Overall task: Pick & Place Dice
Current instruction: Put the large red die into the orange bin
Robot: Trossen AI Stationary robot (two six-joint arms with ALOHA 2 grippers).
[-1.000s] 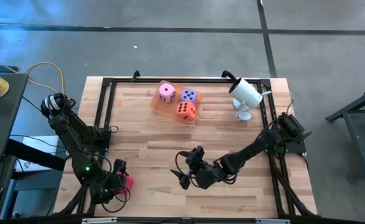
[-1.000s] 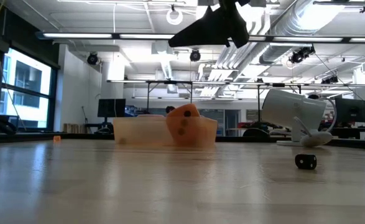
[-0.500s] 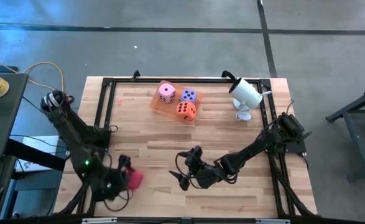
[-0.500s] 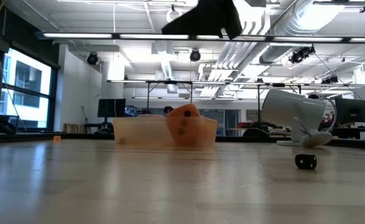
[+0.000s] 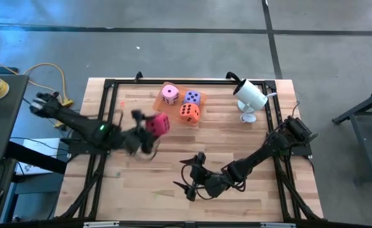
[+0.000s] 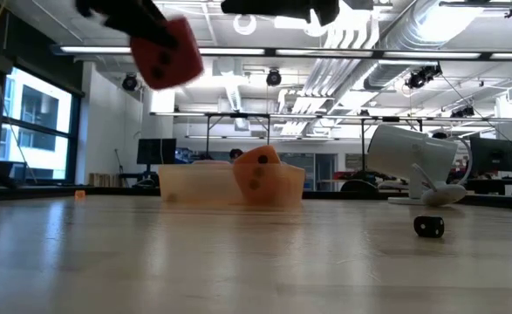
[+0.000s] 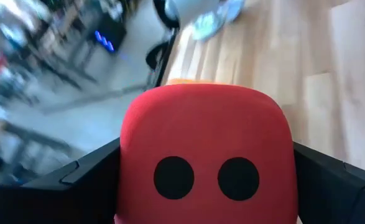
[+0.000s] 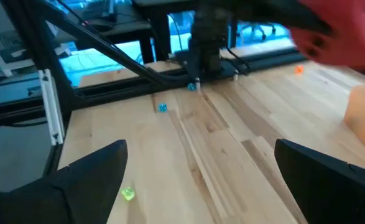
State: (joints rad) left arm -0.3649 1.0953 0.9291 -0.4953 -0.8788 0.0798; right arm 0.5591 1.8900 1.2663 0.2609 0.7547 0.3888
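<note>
Three dice (image 5: 180,103) sat in the tray (image 5: 161,106); our left tool (image 5: 149,128) gripped the red die (image 5: 158,123) nearby; right tool (image 5: 190,185) waited open.

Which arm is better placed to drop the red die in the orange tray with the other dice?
Left: the left gripper holds the red die aloft beside the tray. The right gripper is open, farther away.

The place looks like a robotics lab or open industrial workspace. The low view shows exposed ceiling ducts (image 6: 465,35), long strip lights (image 6: 238,51), tall windows (image 6: 37,122) and what appear to be monitors (image 6: 155,150) on distant benches. From above, a wooden table (image 5: 173,164) stands on grey concrete floor (image 5: 173,44).
</note>
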